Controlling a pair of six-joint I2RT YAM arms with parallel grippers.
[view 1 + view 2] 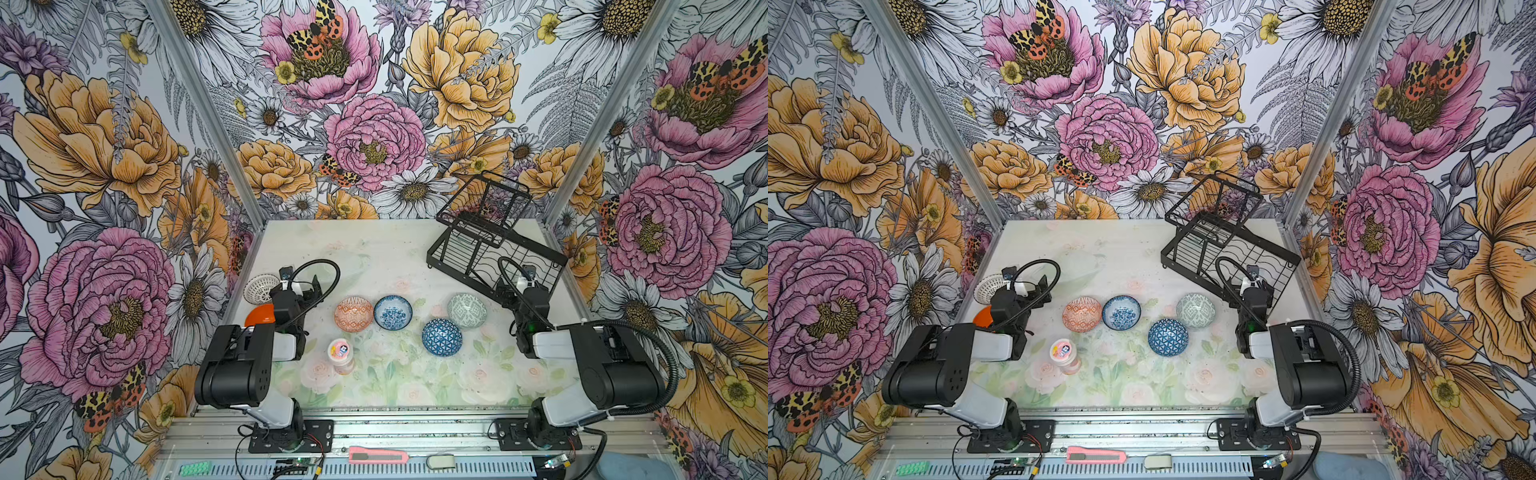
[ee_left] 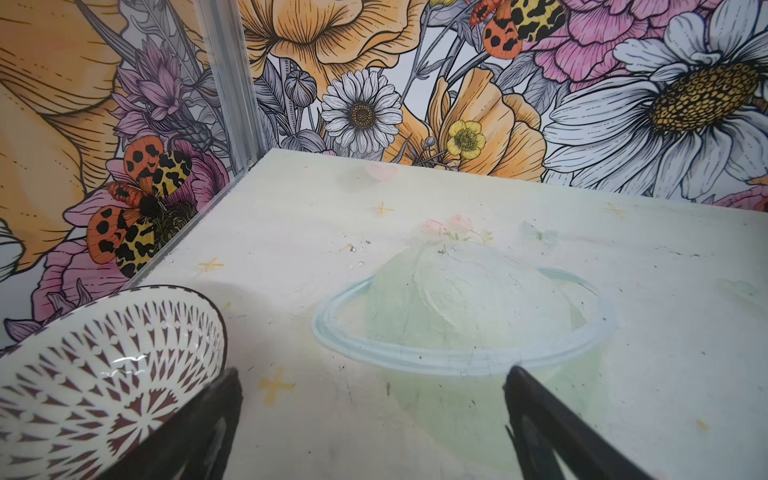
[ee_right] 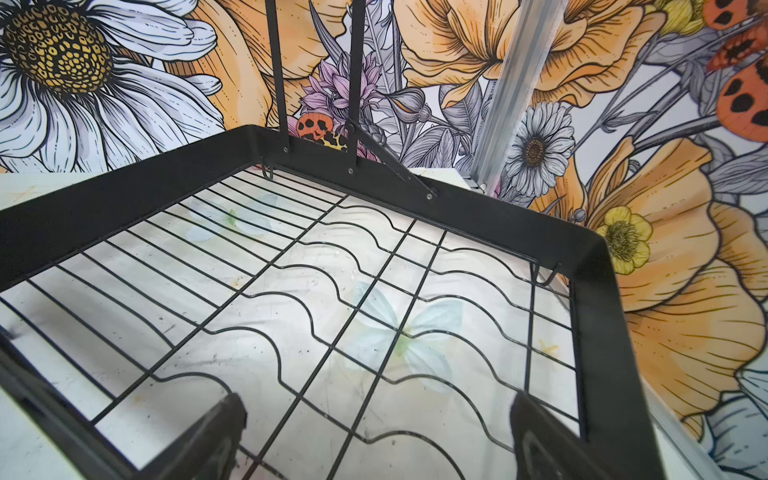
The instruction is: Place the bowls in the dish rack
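Rack point(image 3: 124, 199) just below right gripper point(image 3: 376, 401)

Lab robot cell: aluminium-framed floral walls point(image 1: 374, 104)

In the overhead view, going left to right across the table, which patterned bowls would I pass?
white-and-maroon bowl → orange patterned bowl → blue flowered bowl → dark blue triangle bowl → grey-green bowl
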